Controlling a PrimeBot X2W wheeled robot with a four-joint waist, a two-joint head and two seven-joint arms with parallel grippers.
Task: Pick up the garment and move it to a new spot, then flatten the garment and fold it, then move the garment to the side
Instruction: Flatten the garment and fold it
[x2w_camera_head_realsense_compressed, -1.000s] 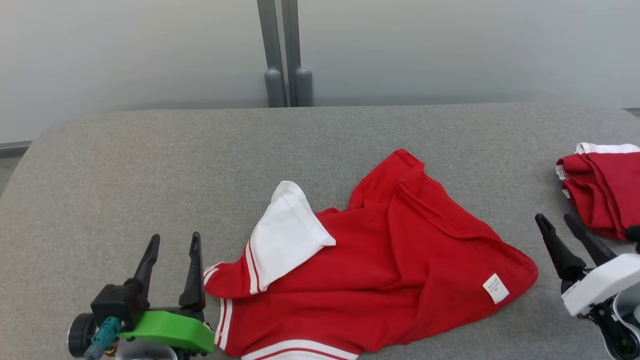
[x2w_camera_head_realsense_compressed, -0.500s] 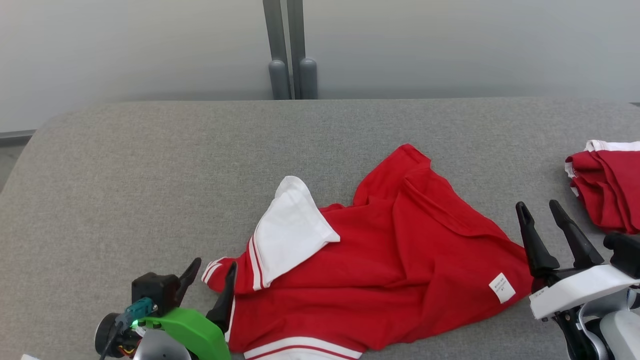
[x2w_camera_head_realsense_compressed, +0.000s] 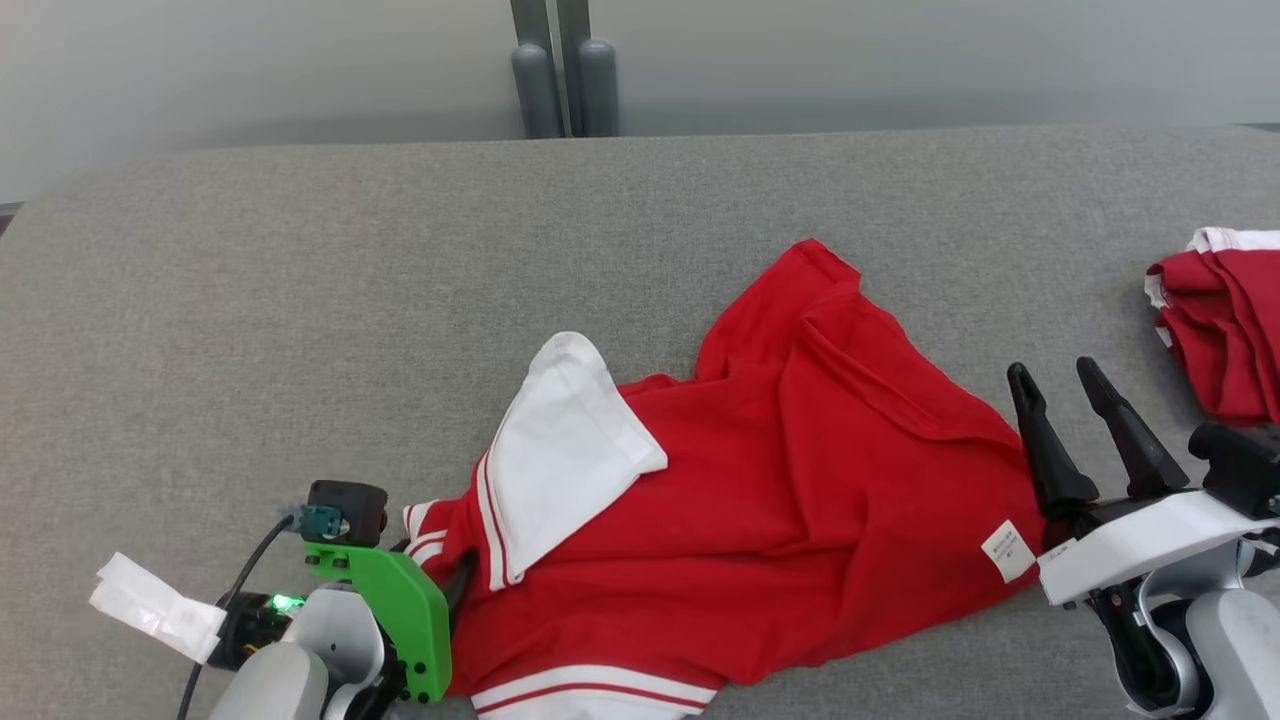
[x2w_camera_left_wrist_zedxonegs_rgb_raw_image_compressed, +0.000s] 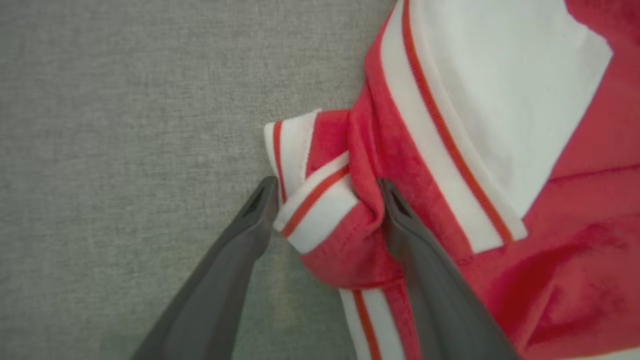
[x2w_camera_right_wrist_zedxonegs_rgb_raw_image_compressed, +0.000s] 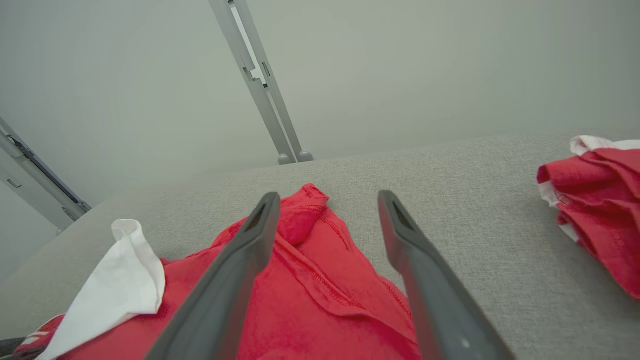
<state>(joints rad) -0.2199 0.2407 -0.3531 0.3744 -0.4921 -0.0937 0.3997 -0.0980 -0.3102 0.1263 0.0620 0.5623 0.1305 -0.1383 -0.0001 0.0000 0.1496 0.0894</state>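
Crumpled red garment with white striped trim (x2w_camera_head_realsense_compressed: 800, 500) lay lengthwise left to right on the grey fabric tabletop (x2w_camera_head_realsense_compressed: 300, 300) in the head view, the empty right claw (x2w_camera_head_realsense_compressed: 1053, 370) spread wide just beside its right corner. Left wrist view: the left claw (x2w_camera_left_wrist_zedxonegs_rgb_raw_image_compressed: 326, 185), pointed down and fully spread, straddled the striped cuff (x2w_camera_left_wrist_zedxonegs_rgb_raw_image_compressed: 310, 200) without gripping it. Right wrist view: the garment lay ahead, leftward of the fingers (x2w_camera_right_wrist_zedxonegs_rgb_raw_image_compressed: 235, 280).

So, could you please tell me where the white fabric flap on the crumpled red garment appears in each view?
Head view: the white fabric flap, centre, slightly left.
Left wrist view: the flap, top right.
Right wrist view: the flap, lower left.
Shared landmark: the crumpled red garment around it.
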